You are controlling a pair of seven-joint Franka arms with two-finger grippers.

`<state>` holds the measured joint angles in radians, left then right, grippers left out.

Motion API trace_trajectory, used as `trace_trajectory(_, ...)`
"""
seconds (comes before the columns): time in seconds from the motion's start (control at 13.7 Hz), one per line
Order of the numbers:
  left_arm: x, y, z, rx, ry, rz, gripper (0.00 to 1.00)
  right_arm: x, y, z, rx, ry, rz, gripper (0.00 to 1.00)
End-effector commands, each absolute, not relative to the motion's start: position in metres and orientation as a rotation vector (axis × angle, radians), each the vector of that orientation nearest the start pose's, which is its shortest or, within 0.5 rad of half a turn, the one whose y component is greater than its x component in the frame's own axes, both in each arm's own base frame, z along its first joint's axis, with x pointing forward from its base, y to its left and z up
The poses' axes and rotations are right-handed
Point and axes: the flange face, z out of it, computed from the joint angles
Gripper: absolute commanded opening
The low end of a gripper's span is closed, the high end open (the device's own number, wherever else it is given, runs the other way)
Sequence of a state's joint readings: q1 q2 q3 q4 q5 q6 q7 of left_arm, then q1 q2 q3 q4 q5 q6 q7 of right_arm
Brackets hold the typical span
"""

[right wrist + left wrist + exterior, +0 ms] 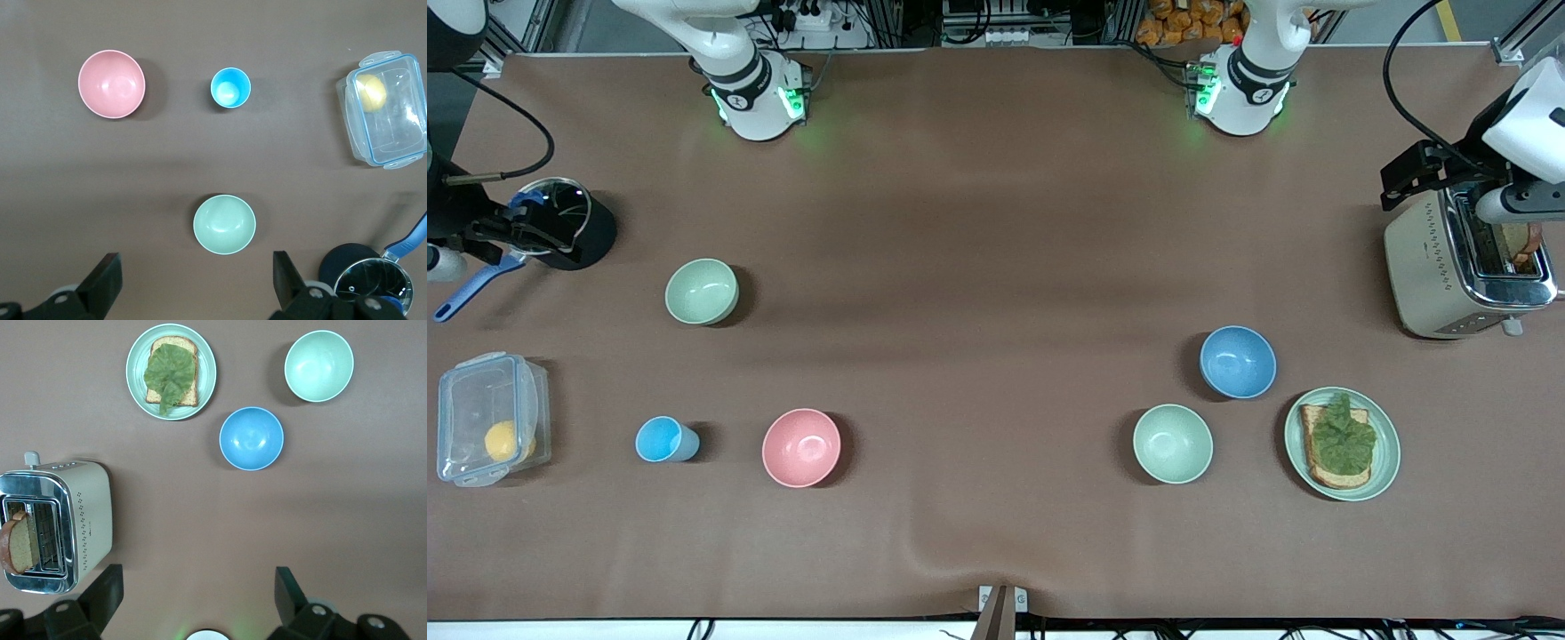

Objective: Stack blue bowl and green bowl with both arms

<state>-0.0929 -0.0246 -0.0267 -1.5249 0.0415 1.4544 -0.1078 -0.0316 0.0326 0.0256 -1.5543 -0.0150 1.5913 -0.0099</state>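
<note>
The blue bowl (1237, 362) (251, 439) sits upright on the brown table toward the left arm's end. Toward the right arm's end stands the sage-green bowl (702, 292) (224, 224), also upright and empty. My left gripper (198, 593) hangs high over the table beside the toaster, open, with only bare table between its fingers. High up near the pot, my right gripper (193, 277) is open too and holds nothing. The green bowl shows just past its fingertips in the right wrist view. Neither gripper touches a bowl.
A paler mint bowl (1173, 444) and a plate (1385, 462) with toast and lettuce lie near the blue bowl. A toaster (1432, 267) stands at the left arm's end. A pink bowl (801, 447), a light-blue cup (663, 439), a clear box (480, 418) and a pot (574, 222) are at the right arm's end.
</note>
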Motion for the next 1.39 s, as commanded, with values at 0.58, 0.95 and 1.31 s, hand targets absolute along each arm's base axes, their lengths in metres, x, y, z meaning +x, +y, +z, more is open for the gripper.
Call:
trace_trajectory(0.58, 0.537, -0.055, 0.655, -3.085, 0.04, 0.03, 1.0, 0.572, -0.03, 0.609, -3.163, 0.078, -0.055, 1.0)
trace_trajectory(0.95, 0.538, -0.046, 0.652, -3.084, 0.011, 0.037, 1.0, 0.588, -0.035, 0.57, -3.155, 0.065, 0.064, 1.0)
trace_trajectory(1.31, 0.553, -0.041, 0.613, -3.09, -0.006, 0.167, 1.0, 0.575, -0.07, 0.512, -3.085, 0.104, 0.188, 1.0)
